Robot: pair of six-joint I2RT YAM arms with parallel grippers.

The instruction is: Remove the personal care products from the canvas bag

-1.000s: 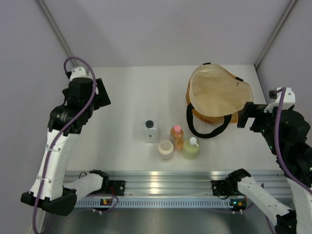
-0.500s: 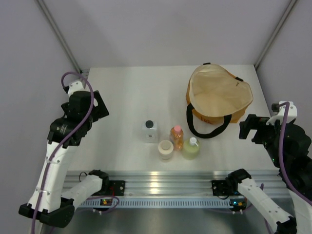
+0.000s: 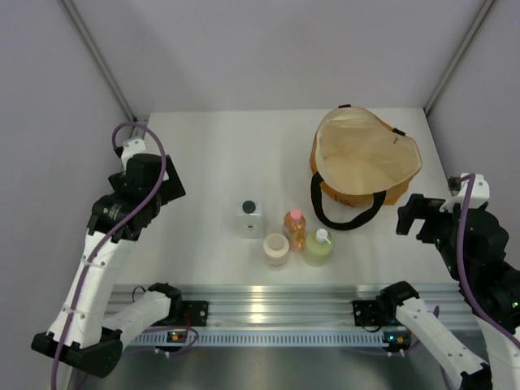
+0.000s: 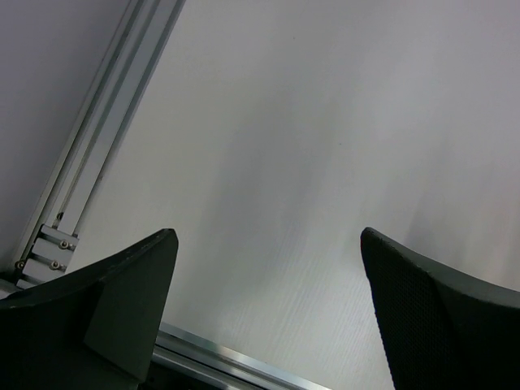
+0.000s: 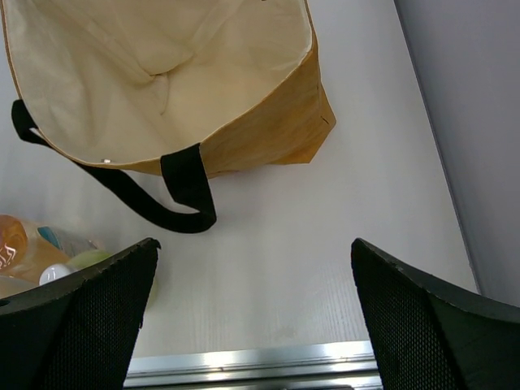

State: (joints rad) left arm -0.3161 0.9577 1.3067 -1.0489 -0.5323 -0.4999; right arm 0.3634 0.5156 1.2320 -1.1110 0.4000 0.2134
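Observation:
The canvas bag (image 3: 366, 158) lies at the back right of the table, mouth open, cream lining showing and nothing visible inside; its black handle (image 5: 175, 191) loops toward me. The personal care products stand outside it near mid-table: a whitish bottle with black cap (image 3: 250, 218), a cream jar (image 3: 276, 248), an orange bottle with pink cap (image 3: 295, 229) and a yellow-green bottle with white cap (image 3: 318, 247). My right gripper (image 3: 410, 213) (image 5: 254, 244) hangs open just right of the bag's near corner. Far left, over bare table, my left gripper (image 3: 168, 180) (image 4: 268, 236) is open too.
An aluminium rail (image 3: 268, 299) runs along the table's near edge, and it shows under both wrists (image 5: 252, 361). Grey walls close in the table on the left, back and right. A frame post (image 4: 89, 138) stands at the table's left side.
The right arm has drawn back from the bag toward the near edge. The left arm has dropped nearer the front left. Bag and products have not moved.

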